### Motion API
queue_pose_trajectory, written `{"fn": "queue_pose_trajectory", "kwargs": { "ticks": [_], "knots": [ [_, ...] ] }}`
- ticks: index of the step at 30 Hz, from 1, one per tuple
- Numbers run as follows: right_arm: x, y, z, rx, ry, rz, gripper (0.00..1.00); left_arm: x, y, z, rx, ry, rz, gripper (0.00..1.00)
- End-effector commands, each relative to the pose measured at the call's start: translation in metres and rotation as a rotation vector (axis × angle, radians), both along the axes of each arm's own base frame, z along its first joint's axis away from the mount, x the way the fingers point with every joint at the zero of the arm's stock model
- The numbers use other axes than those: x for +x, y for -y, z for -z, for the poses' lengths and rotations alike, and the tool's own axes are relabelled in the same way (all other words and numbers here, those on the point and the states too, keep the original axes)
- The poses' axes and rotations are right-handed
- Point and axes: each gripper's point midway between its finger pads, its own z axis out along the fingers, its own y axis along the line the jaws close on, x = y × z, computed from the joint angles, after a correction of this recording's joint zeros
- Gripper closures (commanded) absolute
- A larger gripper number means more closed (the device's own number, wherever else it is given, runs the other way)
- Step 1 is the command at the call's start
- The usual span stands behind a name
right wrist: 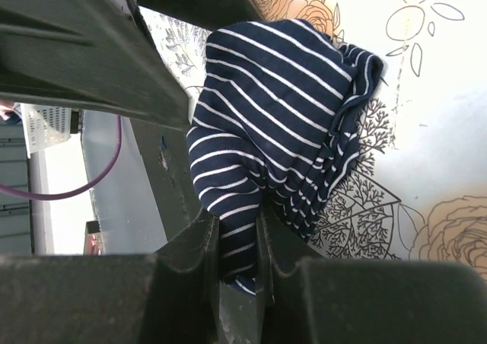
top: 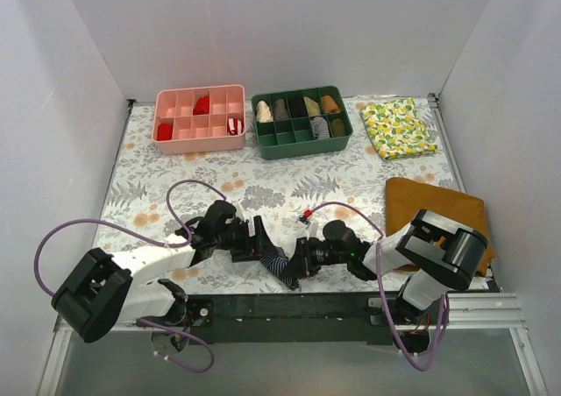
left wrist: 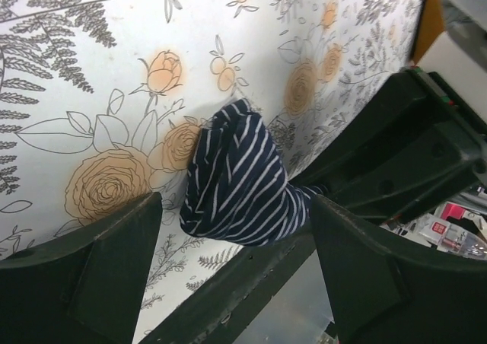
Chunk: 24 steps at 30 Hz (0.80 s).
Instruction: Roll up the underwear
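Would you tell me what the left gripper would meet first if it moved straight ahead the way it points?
Most likely the underwear: in the left wrist view the striped bundle lies directly ahead of the left gripper, centred between its open jaws. Depth is unclear, so the table might touch first.

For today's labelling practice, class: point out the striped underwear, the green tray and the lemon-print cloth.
striped underwear [right wrist: 274, 116], right wrist view, middle of the bunched striped fabric.
green tray [top: 302, 152], top view, its near wall.
lemon-print cloth [top: 399, 127], top view, centre of the folded cloth.
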Motion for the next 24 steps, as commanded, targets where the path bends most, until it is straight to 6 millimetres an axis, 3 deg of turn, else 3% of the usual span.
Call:
{"fn": "queue_pose_trajectory", "kwargs": {
  "ticks": [1,11,15,20,24],
  "knots": [
    [-0.037,0.070,0.082,-0.410,-0.169,-0.004,0.99,0.001,0.008,0.006,0.015,-0.047,0.008,0.22],
    [-0.024,0.072,0.084,-0.476,-0.105,0.002,0.99,-0.001,0.010,0.024,0.132,-0.126,0.027,0.26],
    [-0.020,0.074,0.084,-0.495,-0.081,0.019,0.99,0.000,0.003,0.027,0.178,-0.136,0.000,0.41],
    [-0.017,0.081,0.083,-0.531,-0.051,0.036,0.99,-0.002,-0.002,0.028,0.200,-0.140,-0.013,0.47],
    [-0.012,0.084,0.083,-0.572,-0.014,0.046,0.99,-0.004,0.000,0.032,0.209,-0.163,0.008,0.59]
  ]
}}
